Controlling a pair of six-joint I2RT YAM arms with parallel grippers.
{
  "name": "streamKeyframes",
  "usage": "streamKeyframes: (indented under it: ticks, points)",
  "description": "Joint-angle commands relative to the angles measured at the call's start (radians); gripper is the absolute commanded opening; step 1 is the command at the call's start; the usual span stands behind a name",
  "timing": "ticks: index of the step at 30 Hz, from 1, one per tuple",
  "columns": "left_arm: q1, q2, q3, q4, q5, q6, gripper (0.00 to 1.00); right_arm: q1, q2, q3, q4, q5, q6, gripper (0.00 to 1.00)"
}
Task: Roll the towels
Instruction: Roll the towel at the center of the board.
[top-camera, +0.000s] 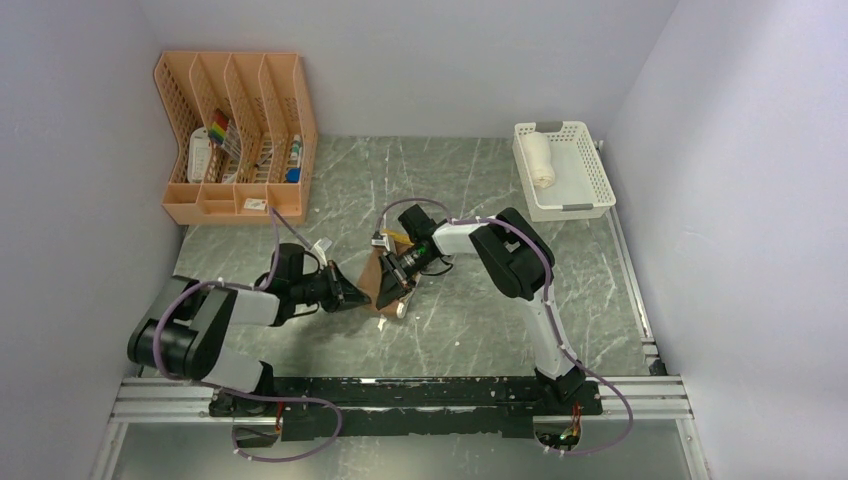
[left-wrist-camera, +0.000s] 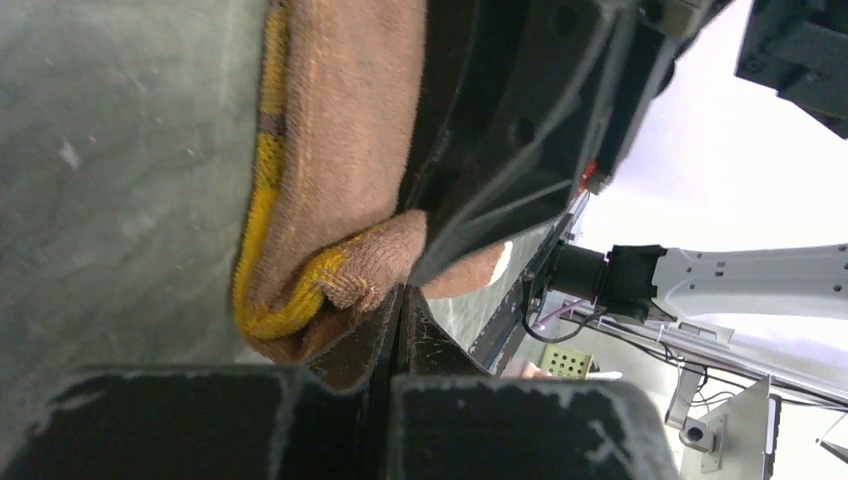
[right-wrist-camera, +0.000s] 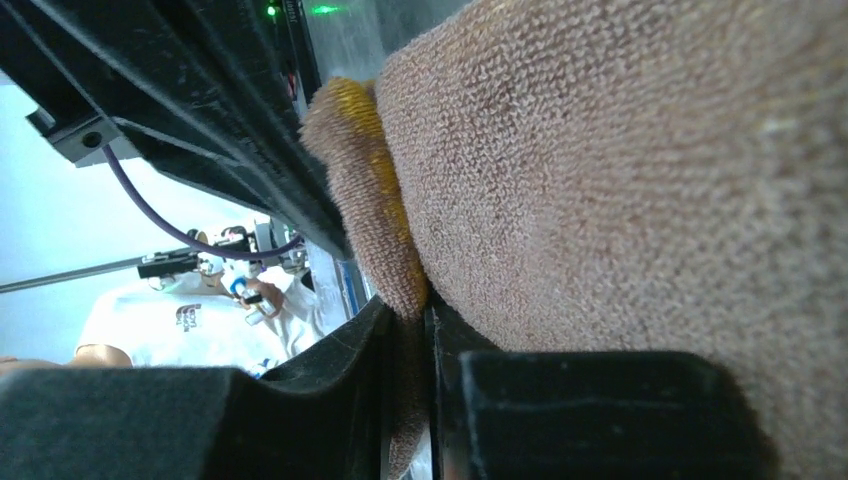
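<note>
Gripping the brown towel (left-wrist-camera: 340, 130), left claw (left-wrist-camera: 400, 305) and right claw (right-wrist-camera: 428, 320) flank it.

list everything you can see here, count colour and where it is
brown terry towel with yellow edging: one, brown and yellow, table centre, between both pincers
rolled cream cloth towel: one, cream, lying in the basket
white plastic mesh basket: one, white, back right of table
peach plastic slotted file organiser: one, peach, back left, holding small mixed-colour items
grey-green marbled table: one, grey-green, under everything
left pincer: one, black, shut on the brown towel's edge
right pincer: one, black, shut on the same towel
</note>
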Motion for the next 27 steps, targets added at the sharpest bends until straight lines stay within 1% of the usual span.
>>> streamKeyframes:
  ticks: [1, 5, 9, 10, 14, 17, 19, 21, 23, 27]
  points:
    - [-0.005, 0.084, 0.026, 0.174, -0.028, -0.032, 0.07, -0.019, 0.029, 0.012, -0.039, 0.093, -0.044, 0.17]
    - [-0.005, 0.145, 0.038, 0.217, -0.032, -0.038, 0.07, -0.020, 0.020, 0.040, -0.091, 0.135, -0.076, 0.27]
    - [-0.002, 0.175, 0.058, 0.196, -0.046, -0.021, 0.07, -0.020, -0.022, 0.067, -0.142, 0.207, -0.097, 0.31]
    - [-0.001, 0.181, 0.065, 0.189, -0.048, -0.018, 0.07, -0.021, -0.042, 0.069, -0.150, 0.235, -0.098, 0.33]
    - [0.003, 0.200, 0.095, 0.160, -0.050, 0.000, 0.07, -0.025, -0.152, 0.059, -0.160, 0.443, -0.099, 0.37]
    - [0.003, 0.220, 0.110, 0.143, -0.043, 0.014, 0.07, -0.023, -0.299, 0.015, -0.113, 0.622, -0.095, 0.39]
    - [0.003, 0.237, 0.117, 0.139, -0.037, 0.023, 0.07, -0.018, -0.401, -0.041, -0.031, 0.717, -0.096, 0.41]
    - [0.003, 0.256, 0.124, 0.138, -0.031, 0.030, 0.07, 0.007, -0.494, -0.102, 0.037, 0.776, -0.125, 0.43]
    - [0.003, 0.275, 0.129, 0.141, -0.024, 0.032, 0.07, 0.063, -0.552, -0.139, 0.073, 0.812, -0.179, 0.44]
    - [0.003, 0.305, 0.140, 0.145, -0.013, 0.035, 0.07, 0.174, -0.588, -0.192, 0.101, 0.856, -0.284, 0.45]
